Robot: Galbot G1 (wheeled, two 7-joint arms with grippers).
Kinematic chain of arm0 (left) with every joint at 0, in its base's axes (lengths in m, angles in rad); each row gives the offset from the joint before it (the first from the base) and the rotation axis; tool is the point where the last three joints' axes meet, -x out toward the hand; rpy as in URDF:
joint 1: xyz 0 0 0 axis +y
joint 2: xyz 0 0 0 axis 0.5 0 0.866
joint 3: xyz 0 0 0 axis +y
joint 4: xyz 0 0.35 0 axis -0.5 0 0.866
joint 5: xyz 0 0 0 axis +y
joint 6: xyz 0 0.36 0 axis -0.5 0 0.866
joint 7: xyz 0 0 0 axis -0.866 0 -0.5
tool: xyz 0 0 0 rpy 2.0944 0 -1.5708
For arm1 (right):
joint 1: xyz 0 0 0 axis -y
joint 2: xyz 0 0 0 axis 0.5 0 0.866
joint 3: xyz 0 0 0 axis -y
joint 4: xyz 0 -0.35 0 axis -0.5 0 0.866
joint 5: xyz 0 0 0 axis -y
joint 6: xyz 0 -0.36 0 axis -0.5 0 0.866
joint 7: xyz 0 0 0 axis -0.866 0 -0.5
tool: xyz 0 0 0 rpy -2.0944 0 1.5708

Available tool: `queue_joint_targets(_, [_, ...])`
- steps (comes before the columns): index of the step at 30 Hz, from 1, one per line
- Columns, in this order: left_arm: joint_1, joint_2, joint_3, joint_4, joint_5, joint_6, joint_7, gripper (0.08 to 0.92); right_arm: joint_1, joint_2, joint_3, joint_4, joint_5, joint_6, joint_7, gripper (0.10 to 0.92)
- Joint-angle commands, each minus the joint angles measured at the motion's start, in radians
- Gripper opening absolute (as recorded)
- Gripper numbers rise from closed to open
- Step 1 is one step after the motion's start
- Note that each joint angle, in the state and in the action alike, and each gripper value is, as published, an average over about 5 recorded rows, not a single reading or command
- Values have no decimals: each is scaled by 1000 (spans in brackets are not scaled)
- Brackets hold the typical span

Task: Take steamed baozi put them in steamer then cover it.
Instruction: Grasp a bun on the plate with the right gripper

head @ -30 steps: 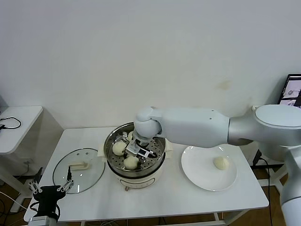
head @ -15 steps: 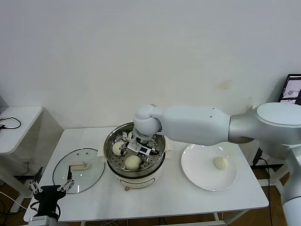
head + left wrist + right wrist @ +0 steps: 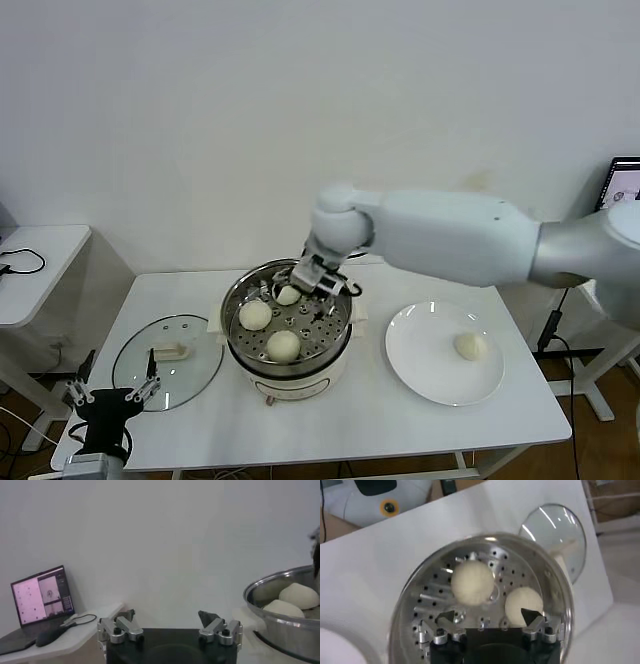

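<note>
A: White wall, white table (image 3: 350,425), and everything is laid out on it. What's in the steamer (image 3: 288,322)?

B: Three baozi on the perforated tray: one at the back (image 3: 289,295), one to the left (image 3: 254,314), one nearest us (image 3: 284,345). The fourth bun (image 3: 470,346) sits alone on the plate (image 3: 420,372), to the right of the steamer.

A: And the right gripper (image 3: 322,279)?

B: Hovering over the back of the steamer, just beside that rear bun, fingers spread wide with nothing between them. From its wrist camera the two fingertips (image 3: 446,617) stand apart above the tray, with two buns below them.

A: The cover (image 3: 168,361)?

B: Lying flat on the table left of the steamer, its rim touching or nearly touching the steamer's base, cream handle up.

A: Left arm?

B: Parked low at the table's front left corner, below the cover. Left gripper (image 3: 111,397) gaping, holding nothing; its wrist camera shows both fingers (image 3: 125,627) well apart, the steamer off to one side.

A: Anything else?

B: A small side table (image 3: 35,262) on the far left, a laptop (image 3: 42,596) lit up.
</note>
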Motion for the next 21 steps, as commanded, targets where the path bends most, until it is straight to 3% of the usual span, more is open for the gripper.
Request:
queue_joint_targets(1, [-13, 10, 4, 4, -4, 3, 2, 823, 36, -285, 57, 48, 81, -272, -33, 823])
queue_joint_targets(13, [-35, 41, 15, 26, -16, 4, 7, 823, -134, -595, 85, 119, 10, -392, -8, 823])
queue_joint_targets(21, [-43, 51, 15, 25, -18, 11, 10, 823, -304, -658, 168, 92, -76, -386, 9, 823])
